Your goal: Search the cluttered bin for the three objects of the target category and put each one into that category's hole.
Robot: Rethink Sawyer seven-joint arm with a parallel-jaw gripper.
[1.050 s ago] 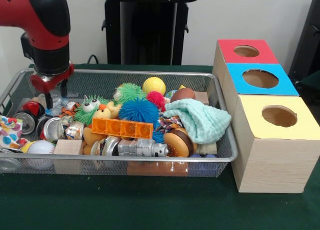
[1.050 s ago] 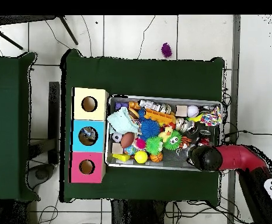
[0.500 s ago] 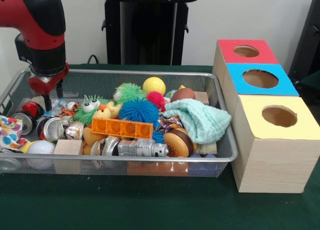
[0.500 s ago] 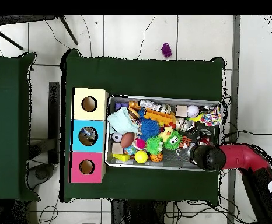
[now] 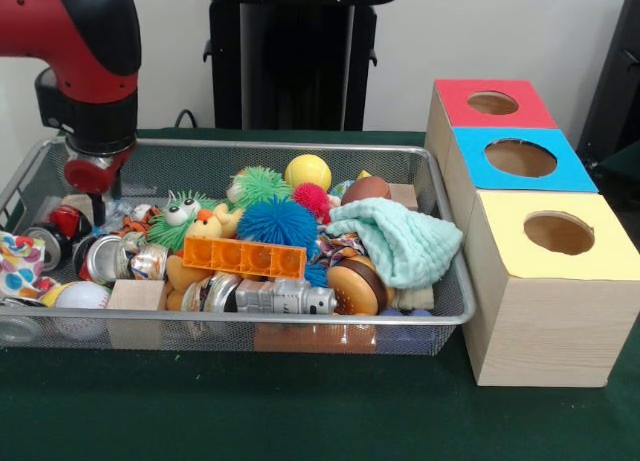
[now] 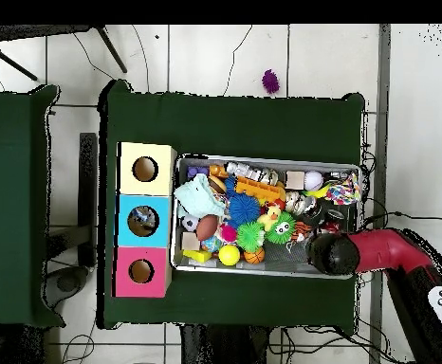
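Note:
A wire mesh bin (image 5: 250,321) holds a jumble of toys: a yellow ball (image 5: 307,171), a blue spiky ball (image 5: 277,222), a green spiky ball (image 5: 262,185), a pink spiky ball (image 5: 313,199), an orange brick (image 5: 244,256), a teal cloth (image 5: 395,239), a toy burger (image 5: 357,286), a silver robot figure (image 5: 285,299), a white ball (image 5: 80,295) and metal cans (image 5: 105,256). My gripper (image 5: 95,196) hangs low over the bin's left end, down beside a red can (image 5: 66,219). It holds nothing that I can see. In the overhead view the red arm (image 6: 331,254) covers it.
Three wooden boxes stand in a row beside the bin, each with a round hole in its top: red (image 5: 492,103), blue (image 5: 520,158) and yellow (image 5: 558,233). A wooden block (image 5: 135,295) and a green googly-eyed toy (image 5: 180,216) lie near the gripper. A purple spiky ball (image 6: 270,81) lies on the floor.
The wrist has turned over the bin's left end. Nothing in the bin has moved.

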